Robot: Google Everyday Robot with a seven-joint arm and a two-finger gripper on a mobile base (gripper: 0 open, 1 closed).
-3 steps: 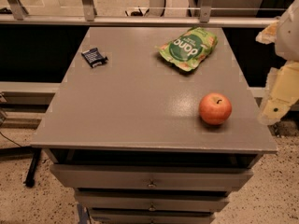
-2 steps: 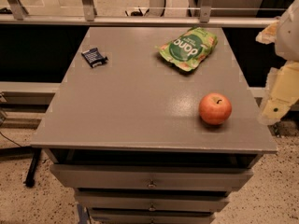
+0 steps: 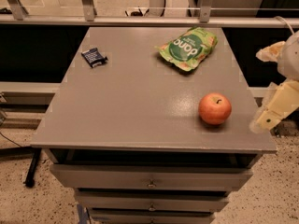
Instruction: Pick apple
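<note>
The red-orange apple (image 3: 215,108) with a short dark stem stands upright near the front right of the grey cabinet top (image 3: 140,101). My gripper (image 3: 273,108) shows at the right edge of the camera view as a pale cream shape, off the table's right side and a short way right of the apple, not touching it.
A green snack pouch (image 3: 188,48) lies at the back right of the top. A small dark packet (image 3: 94,57) lies at the back left. Drawers (image 3: 149,183) sit below the front edge. A metal rail (image 3: 140,20) runs behind the table.
</note>
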